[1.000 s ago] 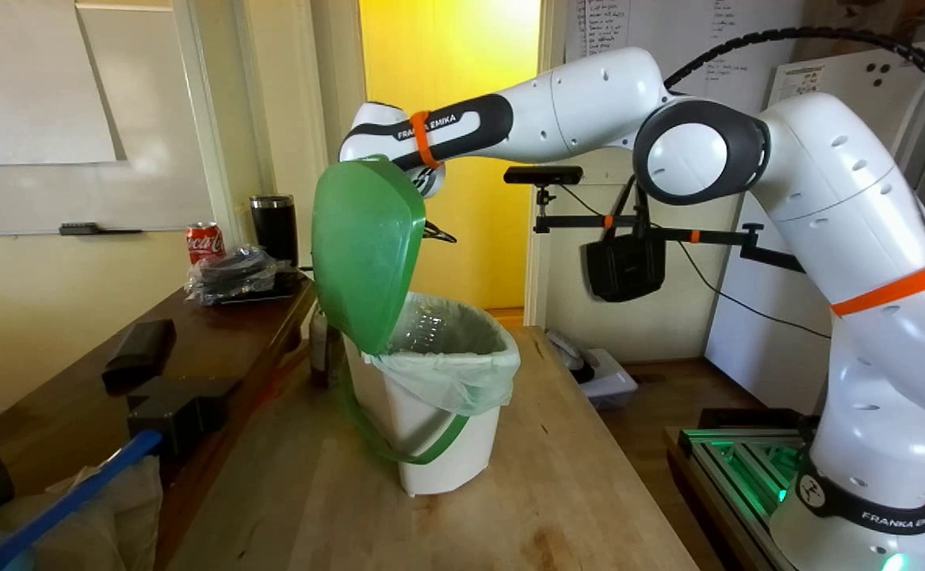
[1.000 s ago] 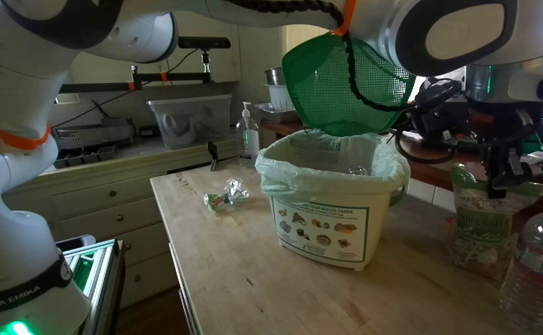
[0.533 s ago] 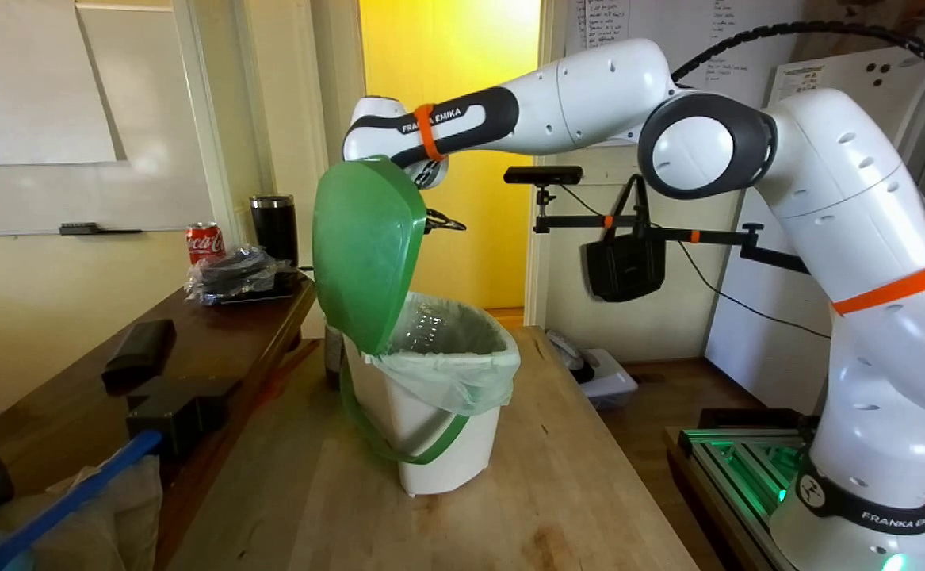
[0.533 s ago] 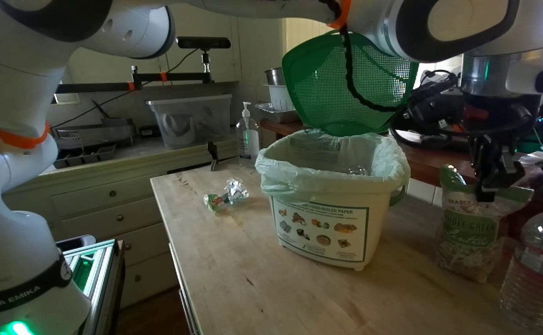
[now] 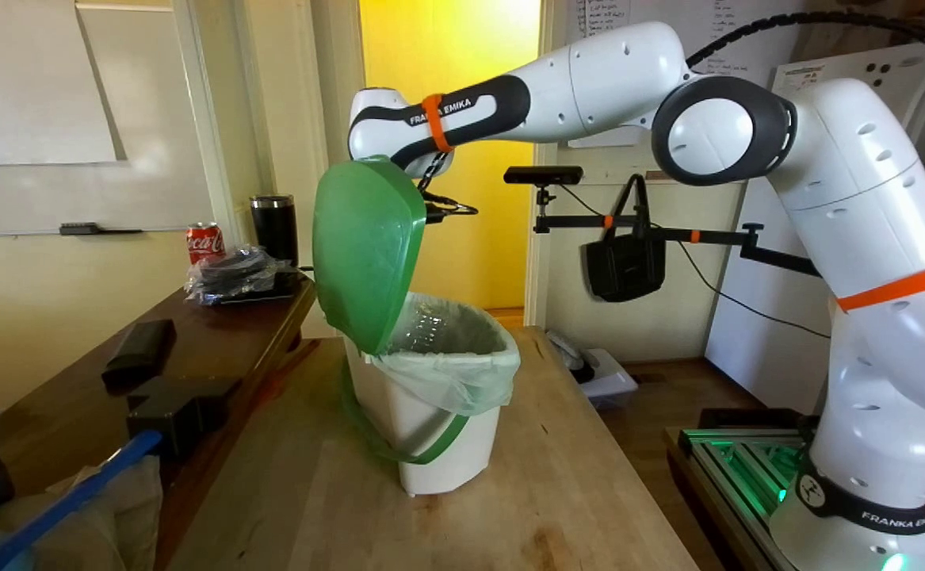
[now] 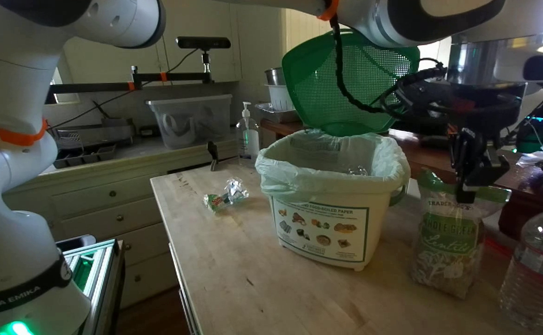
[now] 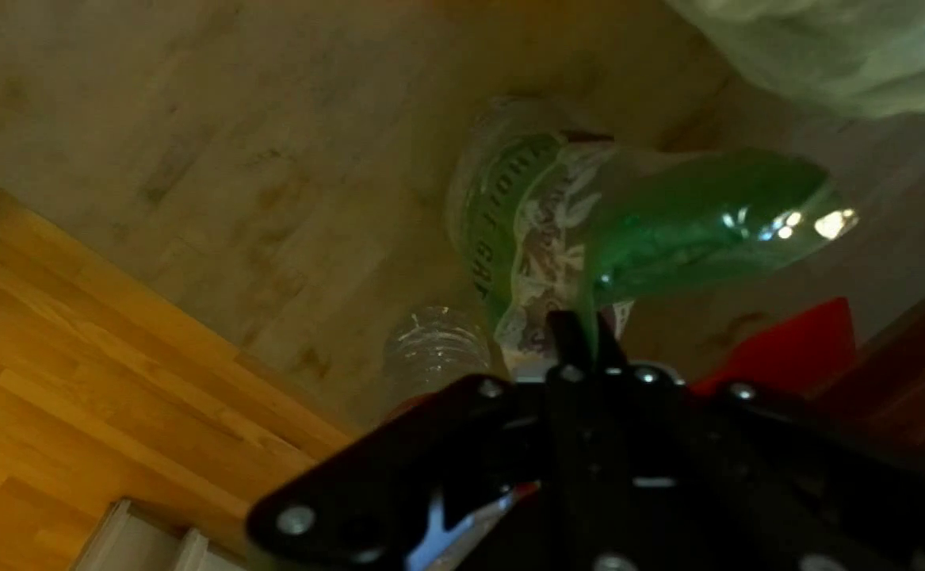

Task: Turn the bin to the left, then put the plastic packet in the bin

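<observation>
gripper (image 7: 587,329) is pinching plastic packet (image 6: 448,242) by its top, beside bin (image 6: 322,228), presumably for lowering in bottom-first.

Exterior view: yellow doorway (image 5: 486,254), strongly lit, toward twelve o'clock; whiteboard (image 5: 157,151) toward ten. Exterior view: drawers (image 6: 145,216) toward eight. Wrist view: wooden floor (image 7: 89,381), also toward eight.

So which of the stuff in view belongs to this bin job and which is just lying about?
Belongs to the job:
green-lidded white bin
Trader Joe's whole green lentils packet, apparently the packet meant
tool, pinching the packet's top

Just lying about:
crumpled shiny wrapper
clear capped plastic bottle
pump bottle
Coca-Cola can
black tumbler
</observation>
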Controlling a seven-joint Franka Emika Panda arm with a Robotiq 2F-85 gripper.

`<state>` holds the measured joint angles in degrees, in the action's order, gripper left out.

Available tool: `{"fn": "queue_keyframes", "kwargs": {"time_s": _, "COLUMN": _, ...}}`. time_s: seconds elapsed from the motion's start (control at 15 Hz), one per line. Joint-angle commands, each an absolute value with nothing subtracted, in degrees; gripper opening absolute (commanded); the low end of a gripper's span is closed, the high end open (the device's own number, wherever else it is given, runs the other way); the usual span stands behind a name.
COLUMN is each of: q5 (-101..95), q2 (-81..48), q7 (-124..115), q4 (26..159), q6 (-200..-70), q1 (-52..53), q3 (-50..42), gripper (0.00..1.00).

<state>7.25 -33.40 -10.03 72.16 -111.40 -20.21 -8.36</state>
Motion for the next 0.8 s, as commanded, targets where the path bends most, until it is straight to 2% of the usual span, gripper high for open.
{"fn": "queue_keyframes", "kwargs": {"time_s": 0.0, "q5": 4.43, "q2": -29.31, "q7": -8.30, "q4": 76.60, "q6": -108.06, "q1": -19.64, "q3": -9.04, "gripper": 0.01}}
{"fn": "queue_keyframes", "kwargs": {"time_s": 0.73, "q5": 0.98, "q2": -23.81, "q7": -5.76, "q4": 80.61, "q6": -103.03, "q1": -18.83, "q3": -11.56, "gripper": 0.01}}
